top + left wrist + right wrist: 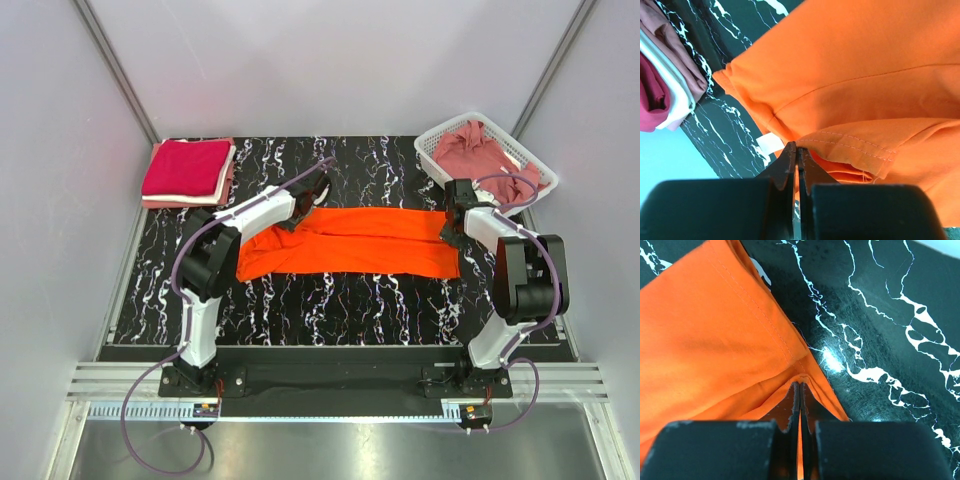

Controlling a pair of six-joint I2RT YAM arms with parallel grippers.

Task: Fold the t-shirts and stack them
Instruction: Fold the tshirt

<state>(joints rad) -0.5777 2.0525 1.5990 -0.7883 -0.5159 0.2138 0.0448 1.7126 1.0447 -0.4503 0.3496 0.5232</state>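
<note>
Sideways, orange t-shirt (350, 250), ends pinched by left tool (796, 148), right tool (799, 386)

Premises present as a robotics lab test cell: white panel walls (330, 60) on aluminium posts (112, 62) enclose a black marbled table (330, 305), with left arm (215, 270) and right arm (525, 275) bolted by a slotted rail (110, 385), purple cables (123, 415) trailing.

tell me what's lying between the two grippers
The orange shirt fills the whole stretch, the left gripper and right gripper each shut on one end of it; the top view shows it.
</note>
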